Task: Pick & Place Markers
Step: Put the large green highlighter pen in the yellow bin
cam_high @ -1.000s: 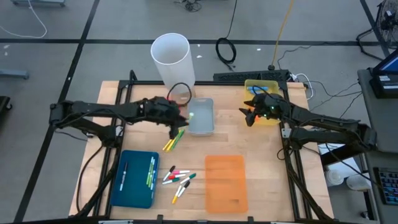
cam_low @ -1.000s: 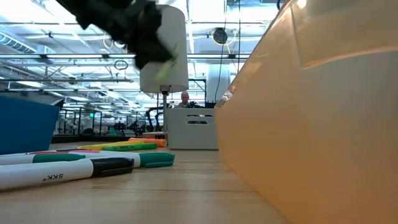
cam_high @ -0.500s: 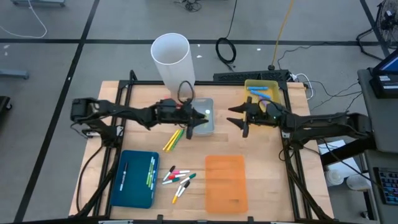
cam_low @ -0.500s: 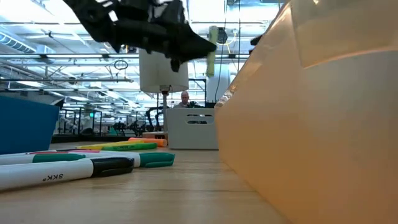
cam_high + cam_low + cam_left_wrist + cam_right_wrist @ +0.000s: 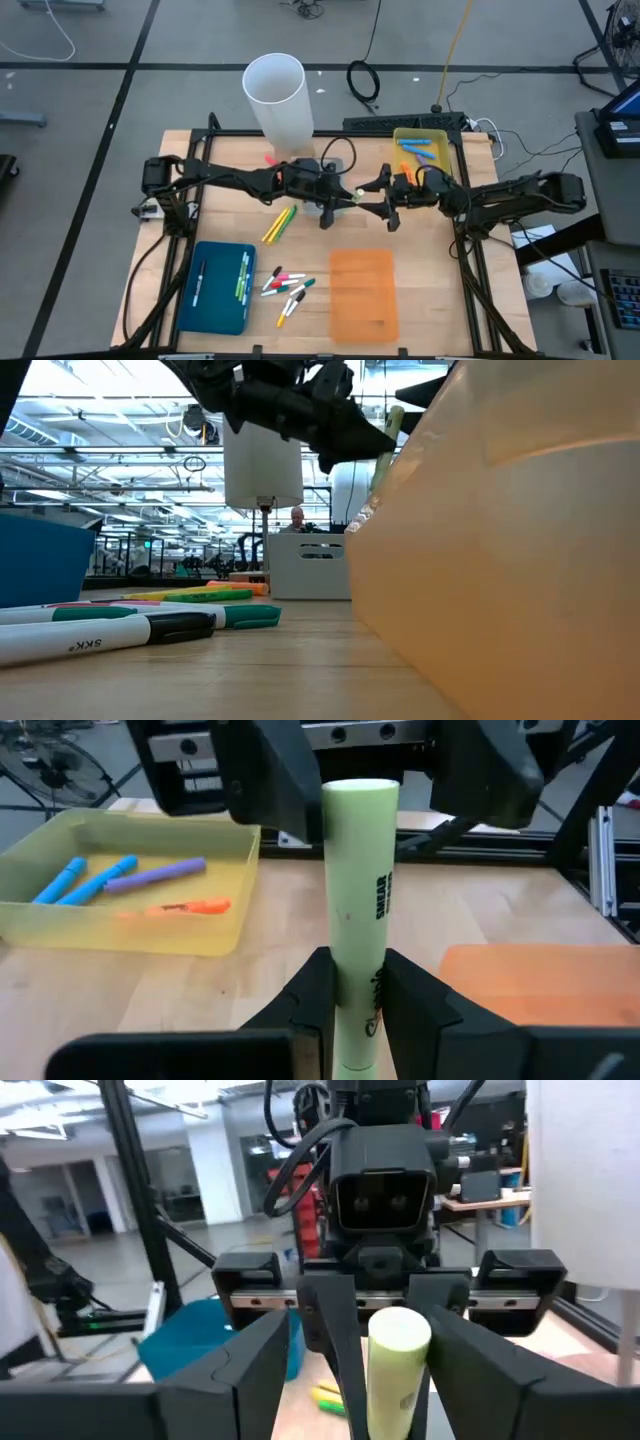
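A pale green marker (image 5: 360,890) is up in the air over the middle of the table, with my left gripper (image 5: 338,200) shut on it. My right gripper (image 5: 380,200) faces it from the table's right, open. Its two fingers (image 5: 270,780) stand on either side of the marker's free end (image 5: 398,1335) with a gap on one side only. In the low view the marker (image 5: 385,445) shows slanting steeply, high above the table. More markers (image 5: 288,285) lie loose on the wood near the front, and three (image 5: 280,222) lie left of centre. My left gripper pinches the marker's lower body (image 5: 352,995) between its two fingers. It comes in about level from the table's left. The marker juts out past the fingertips, slanting up toward my right gripper, and is lifted clear of the table.
A yellow tray (image 5: 440,135) at the far right holds blue, purple and orange markers. A blue tray (image 5: 215,285) and an orange tray (image 5: 365,290) lie near the front. A tall white cylinder (image 5: 277,95) stands at the far edge.
My left gripper has carried the pale green marker from beside the three markers left of centre toward the table's right, keeping it lifted. My right gripper has swung from the yellow tray toward the centre and tipped up from pointing down to about level, facing the marker.
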